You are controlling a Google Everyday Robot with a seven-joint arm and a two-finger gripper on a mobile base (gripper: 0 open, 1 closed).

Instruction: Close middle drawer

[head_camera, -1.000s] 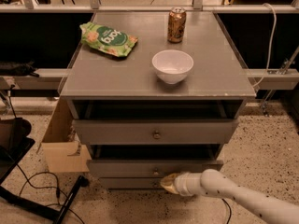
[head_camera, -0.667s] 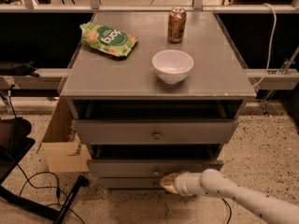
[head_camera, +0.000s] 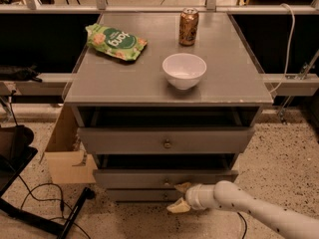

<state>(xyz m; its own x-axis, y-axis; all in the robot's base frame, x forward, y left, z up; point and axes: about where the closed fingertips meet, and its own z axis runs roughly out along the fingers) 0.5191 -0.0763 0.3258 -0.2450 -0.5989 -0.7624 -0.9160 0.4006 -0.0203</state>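
Gripper (head_camera: pixel 179 197) spread, empty, at middle drawer (head_camera: pixel 139 178) front, bowl (head_camera: pixel 184 69), can (head_camera: pixel 189 27), snack bag (head_camera: pixel 115 41) on cabinet top (head_camera: pixel 124 86)

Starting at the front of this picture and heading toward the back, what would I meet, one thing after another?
Gripper, low down by the drawer fronts → middle drawer → top drawer → white bowl → soda can.

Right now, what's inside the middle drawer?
Nothing visible: the middle drawer shows only a dark gap above its front; the interior is hidden under the top drawer. The gripper sits at its front panel, jaws open.
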